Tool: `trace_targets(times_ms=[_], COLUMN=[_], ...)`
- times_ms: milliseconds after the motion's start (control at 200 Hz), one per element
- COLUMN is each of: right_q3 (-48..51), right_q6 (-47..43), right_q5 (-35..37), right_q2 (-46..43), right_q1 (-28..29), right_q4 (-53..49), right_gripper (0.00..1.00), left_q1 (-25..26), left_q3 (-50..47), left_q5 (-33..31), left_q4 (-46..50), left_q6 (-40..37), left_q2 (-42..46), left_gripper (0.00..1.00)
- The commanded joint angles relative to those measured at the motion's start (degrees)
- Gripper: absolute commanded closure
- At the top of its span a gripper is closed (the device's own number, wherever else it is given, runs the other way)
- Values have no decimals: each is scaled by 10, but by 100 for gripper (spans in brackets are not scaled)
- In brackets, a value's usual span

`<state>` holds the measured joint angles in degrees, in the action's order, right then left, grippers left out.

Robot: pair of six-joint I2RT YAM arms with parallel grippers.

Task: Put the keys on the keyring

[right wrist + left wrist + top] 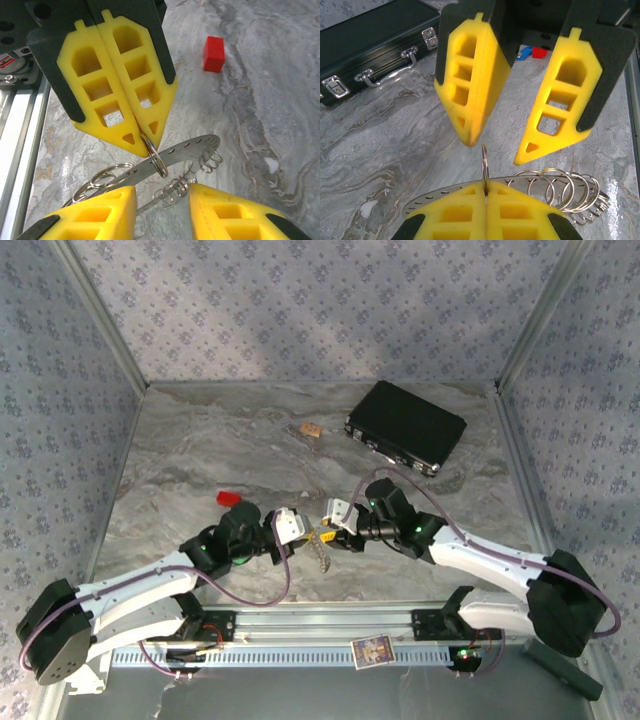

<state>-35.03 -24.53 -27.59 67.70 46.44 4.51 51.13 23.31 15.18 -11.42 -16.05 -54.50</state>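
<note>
The keyring (192, 148) is a flat silvery band with slots, hung with several wire split rings (565, 192). It hangs just above the marble table between the two arms (320, 552). My left gripper (486, 187) is shut on one upright split ring (485, 162) threaded through the band. In the right wrist view, the left gripper (145, 137) pinches that ring (159, 161) at its tips. My right gripper (160, 192) is open, with its fingers short of the band and touching nothing. It faces the left gripper tip to tip (495, 150). The keys are out of view.
A black case (405, 427) with metal latches lies at the back right. A small pale item (310, 428) sits left of it, too small to identify. A red block (230, 498) stands behind the left arm. Patterned walls enclose the table (200, 450).
</note>
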Motion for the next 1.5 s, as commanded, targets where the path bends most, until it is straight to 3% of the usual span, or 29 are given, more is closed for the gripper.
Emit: trace_targets(times_ms=[0, 285, 420, 445, 520, 610, 909, 1284, 1414, 1499], right_q3=[-24, -21, -25, -28, -42, -66, -151, -145, -126, -102], right_q6=[-1, 2, -4, -8, -24, -52, -110, -121, -110, -92], right_q5=[-38, -49, -54, -54, -49, -36, 3, 0, -4, -10], right_q2=[15, 17, 18, 18, 21, 26, 56, 54, 41, 25], right_q1=[3, 4, 5, 4, 6, 11, 26, 32, 28, 21], right_q4=[15, 30, 22, 15, -19, -72, -217, -200, -173, -142], right_gripper=[69, 83, 98, 100, 100, 100, 100, 100, 100, 87], left_q1=[3, 3, 3, 3, 3, 3, 3, 3, 3, 3], left_q3=[-7, -12, -11, -9, -2, 9, 32, 22, 21, 15], left_q5=[14, 17, 12, 6, -5, -7, 1, 26, 33, 34], left_q4=[-23, -27, -22, -20, -5, 18, 55, -2, -10, -16], left_q6=[-6, -12, -14, -13, -13, -25, -56, -54, -52, -47], left_q2=[7, 8, 9, 9, 12, 15, 12, 8, 0, -2], left_gripper=[100, 100, 100, 97, 71, 67, 76, 86, 93, 98])
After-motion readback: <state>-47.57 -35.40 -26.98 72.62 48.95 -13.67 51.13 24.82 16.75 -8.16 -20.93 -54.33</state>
